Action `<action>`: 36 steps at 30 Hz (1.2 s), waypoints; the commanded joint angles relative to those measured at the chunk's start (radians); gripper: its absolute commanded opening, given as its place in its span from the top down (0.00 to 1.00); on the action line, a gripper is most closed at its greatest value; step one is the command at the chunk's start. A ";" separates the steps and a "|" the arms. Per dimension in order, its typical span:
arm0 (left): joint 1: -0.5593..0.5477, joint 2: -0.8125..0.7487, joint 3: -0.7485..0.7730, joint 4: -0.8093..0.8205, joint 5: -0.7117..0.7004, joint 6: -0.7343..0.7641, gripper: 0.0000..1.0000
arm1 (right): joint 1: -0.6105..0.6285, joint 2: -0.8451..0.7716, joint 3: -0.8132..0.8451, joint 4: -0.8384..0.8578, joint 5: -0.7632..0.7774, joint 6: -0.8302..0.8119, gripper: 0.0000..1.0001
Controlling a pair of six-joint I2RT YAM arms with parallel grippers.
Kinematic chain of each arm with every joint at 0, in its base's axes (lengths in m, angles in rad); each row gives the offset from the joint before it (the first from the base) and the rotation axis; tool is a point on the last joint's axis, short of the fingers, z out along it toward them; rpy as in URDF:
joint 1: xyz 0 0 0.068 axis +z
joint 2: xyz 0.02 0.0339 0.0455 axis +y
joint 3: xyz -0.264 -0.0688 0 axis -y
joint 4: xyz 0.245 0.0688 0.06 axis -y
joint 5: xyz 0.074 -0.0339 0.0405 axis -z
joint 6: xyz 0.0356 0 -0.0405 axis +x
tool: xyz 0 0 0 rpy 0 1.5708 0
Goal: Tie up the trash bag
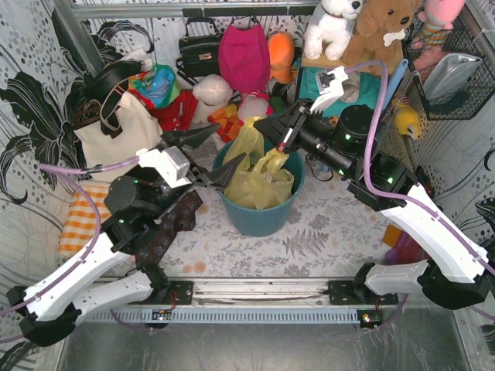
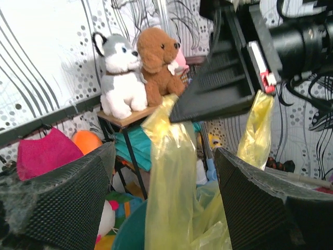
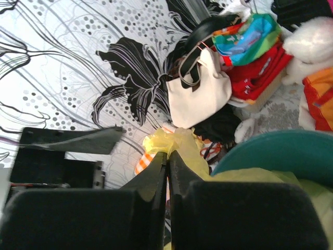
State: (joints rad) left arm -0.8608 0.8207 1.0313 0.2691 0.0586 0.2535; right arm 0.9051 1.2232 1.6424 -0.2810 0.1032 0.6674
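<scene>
The yellow-green trash bag (image 1: 259,182) sits in the teal bin (image 1: 259,216), with two flaps pulled up. My right gripper (image 1: 282,148) is shut on the left flap, and in the right wrist view (image 3: 167,153) the yellow plastic (image 3: 174,138) bunches out above the closed fingertips. My left gripper (image 1: 232,142) is open at the bin's left rim. In the left wrist view (image 2: 165,151) the held flap (image 2: 169,172) hangs upright between the open fingers without touching them. The other flap (image 2: 257,127) shows behind.
A cream tote with dark straps (image 1: 116,131) stands at the back left. Soft toys (image 1: 363,27), a pink bag (image 1: 244,54) and a black handbag (image 1: 201,50) crowd the back. An orange checked cloth (image 1: 81,216) lies at the left. A wire basket (image 1: 452,69) hangs at the right.
</scene>
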 commanded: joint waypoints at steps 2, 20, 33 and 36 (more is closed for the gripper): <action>0.013 0.047 -0.020 0.078 0.058 0.006 0.12 | 0.003 0.065 0.121 0.042 -0.099 -0.087 0.97; 0.219 0.254 -0.015 0.420 0.352 -0.253 0.51 | 0.003 0.109 0.167 0.002 -0.205 -0.091 1.00; 0.256 0.204 -0.170 0.358 0.423 -0.278 0.80 | 0.002 0.085 0.183 -0.017 -0.158 -0.129 1.00; 0.258 0.188 -0.192 0.356 0.428 -0.282 0.82 | 0.003 0.082 0.184 -0.019 -0.150 -0.137 1.00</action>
State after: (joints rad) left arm -0.6106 1.0420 0.8608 0.6006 0.4633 -0.0093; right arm 0.9051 1.3342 1.7916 -0.3058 -0.0666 0.5556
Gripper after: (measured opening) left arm 0.195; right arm 0.002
